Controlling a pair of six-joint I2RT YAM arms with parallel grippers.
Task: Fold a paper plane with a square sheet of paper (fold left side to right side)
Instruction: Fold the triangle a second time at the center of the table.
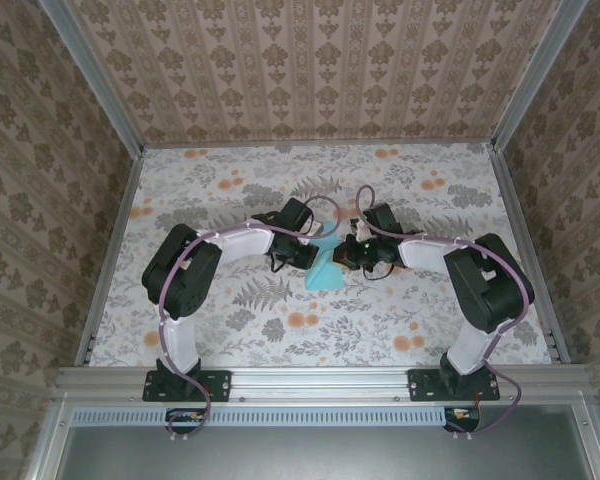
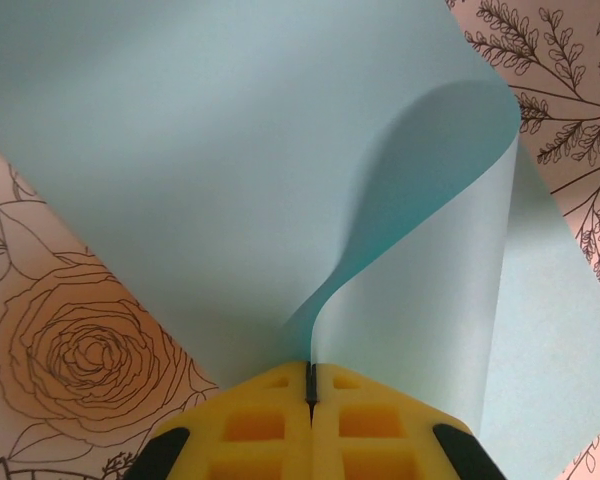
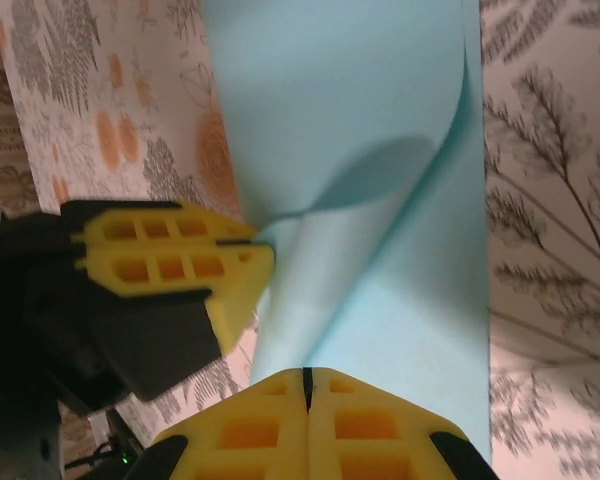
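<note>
A thin, plain light-blue sheet of paper (image 1: 325, 268) lies near the middle of the floral table (image 1: 230, 330), partly doubled over. In the left wrist view the sheet (image 2: 230, 150) rests mostly flat, while one side rises and curls over in a soft, uncreased loop. In the right wrist view the paper (image 3: 380, 250) shows the same rolled flap standing above its flat layer.

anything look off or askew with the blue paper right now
The square sheet of paper is not flat: one side curls up in a loose, uncreased loop, pinched by the shut left end effector. It looks mid-fold, not damaged; no tear shows.
</note>
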